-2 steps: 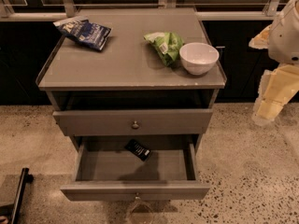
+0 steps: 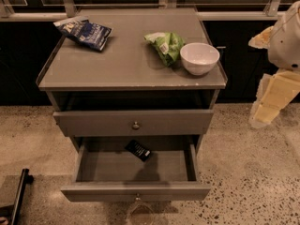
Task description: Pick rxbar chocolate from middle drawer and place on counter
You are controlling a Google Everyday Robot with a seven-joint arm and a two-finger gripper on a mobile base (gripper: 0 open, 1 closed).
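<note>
The rxbar chocolate (image 2: 138, 150) is a small black wrapper lying flat at the back of the open middle drawer (image 2: 136, 191), a little left of centre. The drawer is pulled out towards me, and the grey drawer front above it (image 2: 135, 122) is closed. The counter (image 2: 122, 60) is the grey top of the cabinet. My gripper (image 2: 138, 213) shows at the right edge, well to the right of the bar. My cream arm (image 2: 276, 83) hangs at the right, beside the cabinet.
On the counter, a blue crinkled bag (image 2: 84, 32) lies at the back left, with a green crinkled bag (image 2: 164, 46) and a white bowl (image 2: 199, 58) at the right. A black object (image 2: 18, 193) lies on the speckled floor at the lower left.
</note>
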